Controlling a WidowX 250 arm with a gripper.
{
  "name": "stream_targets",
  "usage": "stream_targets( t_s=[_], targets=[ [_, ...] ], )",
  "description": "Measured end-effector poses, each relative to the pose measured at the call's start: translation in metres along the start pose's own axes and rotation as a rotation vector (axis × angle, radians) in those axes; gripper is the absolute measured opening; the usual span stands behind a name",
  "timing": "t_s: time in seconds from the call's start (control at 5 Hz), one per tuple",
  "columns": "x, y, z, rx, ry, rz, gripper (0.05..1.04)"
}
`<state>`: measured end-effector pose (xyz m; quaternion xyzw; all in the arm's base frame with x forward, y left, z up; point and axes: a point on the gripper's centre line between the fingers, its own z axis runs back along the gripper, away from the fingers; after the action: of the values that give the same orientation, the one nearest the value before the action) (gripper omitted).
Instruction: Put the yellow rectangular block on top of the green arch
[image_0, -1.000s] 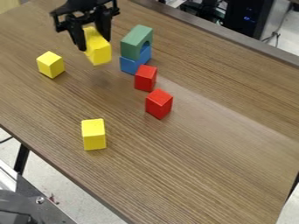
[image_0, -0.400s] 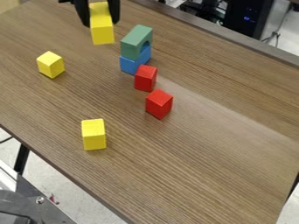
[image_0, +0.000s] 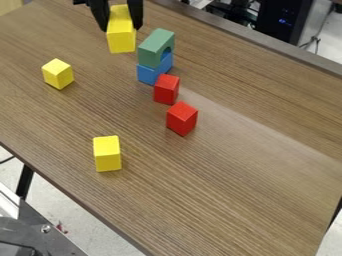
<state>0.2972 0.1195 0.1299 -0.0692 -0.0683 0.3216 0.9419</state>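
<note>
On the counter (image_0: 247, 165) are being borne: one blue block (image_0: 148, 75); one upper red block (image_0: 166, 90); one lower red block (image_0: 182, 120), near it; one far-left yellow block (image_0: 58, 75); one lower yellow block (image_0: 107, 156).

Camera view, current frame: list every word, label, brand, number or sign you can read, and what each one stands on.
No readable text.
Held yellow block: none seen.
Green arch: none seen.
Blue block: none seen.
Black case: small blue lights, no writing that can be made out.
</note>
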Motion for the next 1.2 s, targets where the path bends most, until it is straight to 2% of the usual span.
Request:
stream_targets(
  t_s=[0.2,0.4,0.6,0.8,1.2],
  targets=[
    [0.025,-0.002,-0.004,0.065,-0.015,-0.062,0.572],
    [0.01,-0.025,-0.008,0.089,0.045,-0.194,0.572],
    [0.002,-0.037,-0.009,0.105,0.066,-0.246,0.572],
    [-0.01,-0.048,-0.014,0.102,0.102,-0.287,0.572],
    [-0.012,-0.055,-0.01,0.079,0.119,-0.347,0.572]
  ],
)
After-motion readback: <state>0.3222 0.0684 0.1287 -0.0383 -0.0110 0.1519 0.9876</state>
